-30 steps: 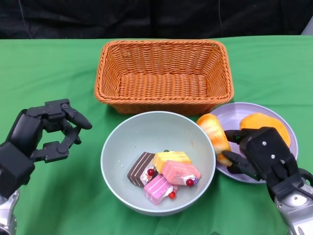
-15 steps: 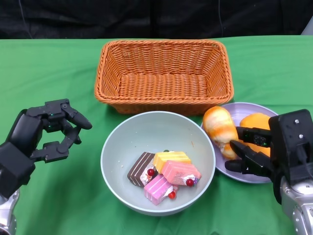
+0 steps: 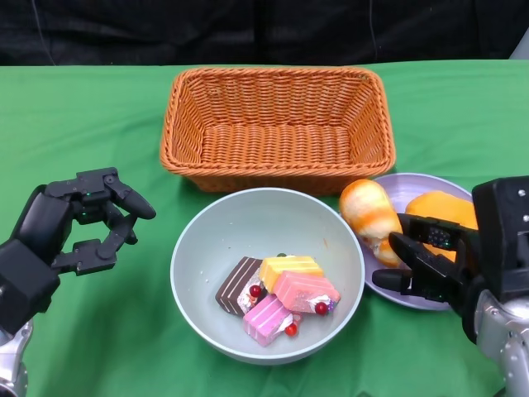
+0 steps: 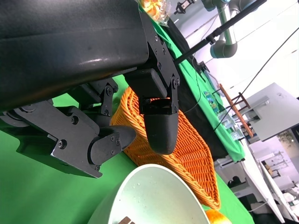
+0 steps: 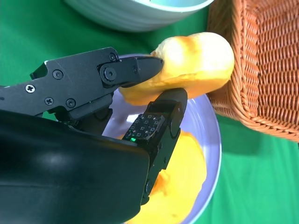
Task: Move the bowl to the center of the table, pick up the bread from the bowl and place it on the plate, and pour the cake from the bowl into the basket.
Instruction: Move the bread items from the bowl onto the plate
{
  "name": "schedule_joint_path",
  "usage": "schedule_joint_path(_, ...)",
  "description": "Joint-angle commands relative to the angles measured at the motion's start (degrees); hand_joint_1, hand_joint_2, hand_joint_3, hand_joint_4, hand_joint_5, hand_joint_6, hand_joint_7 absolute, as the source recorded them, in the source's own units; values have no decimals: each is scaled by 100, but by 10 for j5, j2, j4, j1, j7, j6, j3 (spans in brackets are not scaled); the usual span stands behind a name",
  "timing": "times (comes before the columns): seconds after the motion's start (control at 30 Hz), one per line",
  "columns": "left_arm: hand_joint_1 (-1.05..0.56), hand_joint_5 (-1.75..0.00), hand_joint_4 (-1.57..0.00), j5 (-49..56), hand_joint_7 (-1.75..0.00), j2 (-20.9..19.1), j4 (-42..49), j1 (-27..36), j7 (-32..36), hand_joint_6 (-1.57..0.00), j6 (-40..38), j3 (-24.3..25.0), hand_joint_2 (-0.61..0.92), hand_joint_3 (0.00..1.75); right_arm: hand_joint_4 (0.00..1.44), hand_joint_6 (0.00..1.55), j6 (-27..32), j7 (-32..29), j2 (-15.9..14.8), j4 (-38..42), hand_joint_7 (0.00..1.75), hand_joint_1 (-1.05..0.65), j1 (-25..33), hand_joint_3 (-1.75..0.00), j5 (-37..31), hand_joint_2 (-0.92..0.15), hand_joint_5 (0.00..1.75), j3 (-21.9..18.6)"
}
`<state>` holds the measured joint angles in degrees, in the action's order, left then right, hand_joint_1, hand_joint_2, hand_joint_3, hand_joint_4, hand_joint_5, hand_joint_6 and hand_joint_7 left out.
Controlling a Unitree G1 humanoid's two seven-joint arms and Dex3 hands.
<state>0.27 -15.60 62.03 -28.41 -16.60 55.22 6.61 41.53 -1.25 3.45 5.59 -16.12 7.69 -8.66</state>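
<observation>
Right robot hand touches bread on plate.

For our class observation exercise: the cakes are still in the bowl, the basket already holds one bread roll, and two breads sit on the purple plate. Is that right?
Not quite. The basket holds nothing, as the head view shows. The rest stands: the cakes are in the bowl, and two breads sit on the plate.

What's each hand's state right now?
Left hand: mostly closed, holding nothing.
Right hand: fingers touch the golden oblong bread roll on the lavender plate; grip cannot be told.
</observation>
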Motion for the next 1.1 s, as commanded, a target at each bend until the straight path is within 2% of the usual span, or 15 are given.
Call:
schedule_joint_path(0.03,2,-133,-84,-3,-100,-12,-4,8,-4,-86,-1,1,62,92,120,102,57,-8,10,-14,6,-29,-20,-22,45,-92,29,-40)
schedule_joint_path(0.07,2,-133,-84,1,-100,-13,-4,8,0,-86,1,0,62,92,119,102,73,-12,15,-16,6,-29,-24,-22,61,-92,31,-56)
schedule_joint_path(0.13,1,-133,-85,4,-100,-15,-4,9,3,-86,1,-2,62,91,102,101,96,-18,21,-18,7,-27,-31,-25,85,-92,59,-78)
schedule_joint_path(0.17,0,-133,-85,6,-100,-15,-4,8,5,-86,1,-3,62,91,98,101,105,-18,23,-18,7,-27,-34,-26,96,-92,66,-88)
schedule_joint_path(0.33,1,-133,-85,2,-100,-15,-4,7,2,-86,-4,-4,63,91,90,101,118,-12,19,-34,8,-29,-32,-29,120,-92,84,-95)
schedule_joint_path(0.5,2,-133,-85,0,-100,-14,-3,7,1,-87,-3,-4,63,89,84,101,132,-31,23,-52,9,-29,-32,-30,125,-92,87,-97)
schedule_joint_path(0.7,1,-134,-85,5,-100,-15,-2,6,6,-87,0,-5,63,89,84,99,137,-42,28,-64,9,-28,-27,-29,132,-92,91,-97)
schedule_joint_path(1.1,3,-131,-86,-1,-100,-15,0,6,-1,-87,-1,-4,63,89,82,99,111,-54,28,-78,10,-28,-9,-32,121,-92,91,-79)
